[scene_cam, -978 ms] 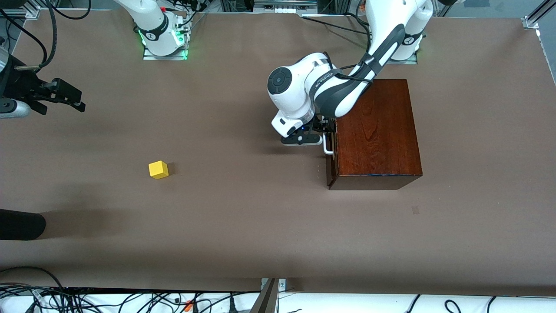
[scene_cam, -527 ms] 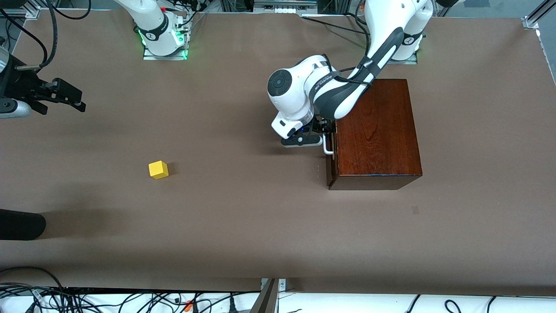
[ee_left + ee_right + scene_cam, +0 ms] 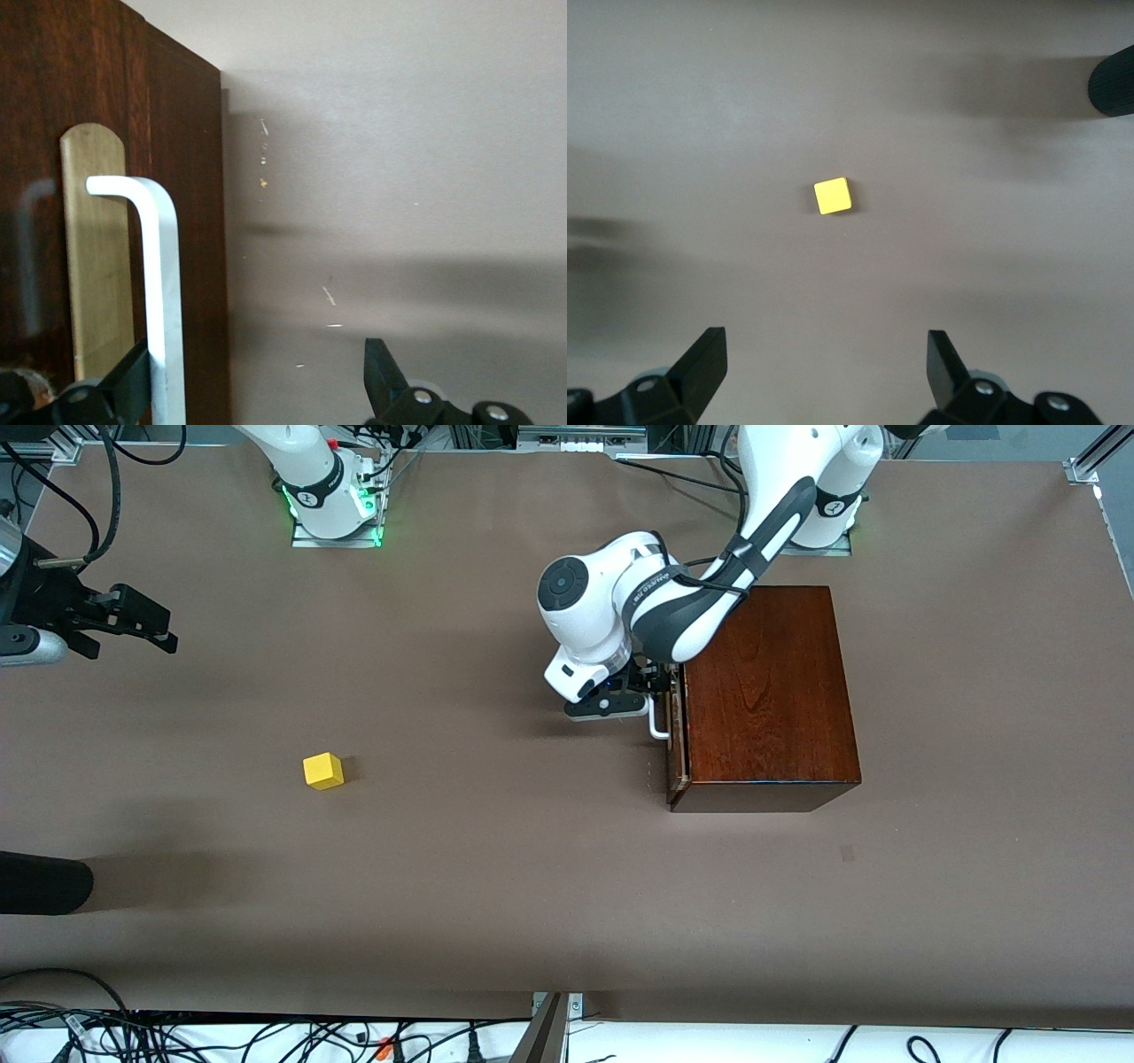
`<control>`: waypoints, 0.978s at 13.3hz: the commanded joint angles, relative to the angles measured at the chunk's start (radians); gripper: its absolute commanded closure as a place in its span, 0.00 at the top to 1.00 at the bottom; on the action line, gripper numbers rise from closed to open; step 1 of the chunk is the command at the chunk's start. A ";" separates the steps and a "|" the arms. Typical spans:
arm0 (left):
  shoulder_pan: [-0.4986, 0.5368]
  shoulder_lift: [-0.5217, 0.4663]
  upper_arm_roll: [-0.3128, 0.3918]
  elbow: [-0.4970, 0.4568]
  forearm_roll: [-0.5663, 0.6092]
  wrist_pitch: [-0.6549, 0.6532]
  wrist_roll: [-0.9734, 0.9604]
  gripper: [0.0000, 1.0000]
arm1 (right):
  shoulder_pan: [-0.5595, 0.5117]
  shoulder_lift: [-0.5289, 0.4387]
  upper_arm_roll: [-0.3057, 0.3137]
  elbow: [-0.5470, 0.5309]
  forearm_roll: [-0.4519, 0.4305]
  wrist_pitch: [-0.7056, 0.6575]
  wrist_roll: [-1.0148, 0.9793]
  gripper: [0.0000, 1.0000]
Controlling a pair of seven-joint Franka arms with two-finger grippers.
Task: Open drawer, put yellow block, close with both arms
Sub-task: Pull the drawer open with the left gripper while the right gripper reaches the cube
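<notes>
The dark mahogany box [image 3: 766, 691] stands toward the left arm's end of the table. Its drawer [image 3: 675, 757] is pulled out a crack. My left gripper [image 3: 645, 695] is open at the white handle [image 3: 656, 726]. In the left wrist view the handle [image 3: 161, 266] lies against one finger [image 3: 124, 385], which sits between the bar and the drawer front [image 3: 190, 177]; the other finger is well apart. The yellow block [image 3: 323, 771] sits alone on the table toward the right arm's end. My right gripper [image 3: 133, 620] hangs open high above the table, and the block [image 3: 833, 196] shows between and ahead of its fingers.
A black rounded object [image 3: 44, 881] juts in at the right arm's end of the table, nearer to the front camera than the block. Brown tabletop [image 3: 496, 850] stretches between block and box. Cables run along the front edge.
The left arm has pulled toward the right arm's end of the table, and the handle and drawer front have come out of the box a little. The right gripper and the block stay put.
</notes>
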 commanded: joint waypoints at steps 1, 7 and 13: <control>-0.045 0.053 -0.006 0.068 0.005 0.003 -0.046 1.00 | 0.000 0.006 0.003 0.023 0.017 -0.007 -0.007 1.00; -0.091 0.099 -0.006 0.163 -0.025 0.003 -0.069 1.00 | 0.000 0.006 0.003 0.023 0.017 -0.007 -0.007 1.00; -0.133 0.160 -0.007 0.257 -0.025 0.005 -0.115 1.00 | -0.002 0.006 0.001 0.023 0.015 -0.013 -0.007 1.00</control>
